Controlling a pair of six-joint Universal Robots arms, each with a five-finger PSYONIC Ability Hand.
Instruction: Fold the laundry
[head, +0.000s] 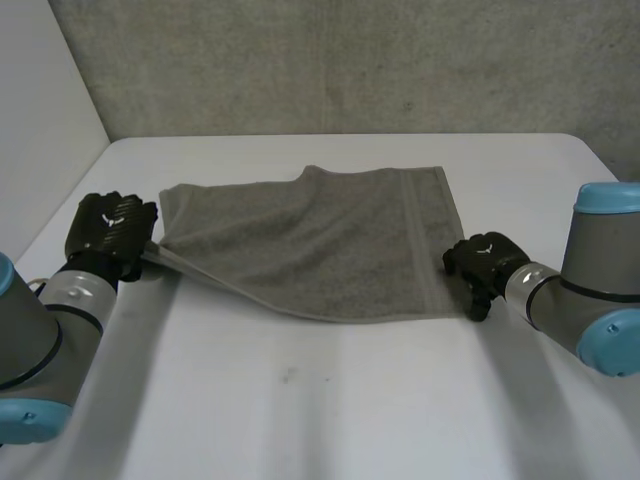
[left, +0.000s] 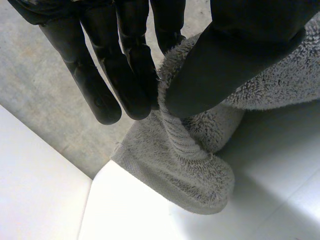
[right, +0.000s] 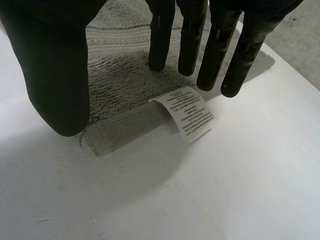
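Note:
A grey towel (head: 320, 240) lies spread on the white table (head: 330, 400), with its left near part folded over. My left hand (head: 108, 232) is at the towel's left corner. In the left wrist view its fingers (left: 125, 75) and thumb pinch a bunched edge of the towel (left: 185, 170), lifted a little off the table. My right hand (head: 482, 265) is at the towel's right near corner. In the right wrist view its fingers (right: 220, 55) are straight and apart from the thumb, above the towel's corner (right: 125, 90) and a white care label (right: 191, 113).
A concrete wall (head: 350, 60) stands behind the table. The table's far edge runs just beyond the towel, and a white side wall (head: 40, 110) is at the left. Bare table lies in front of the towel.

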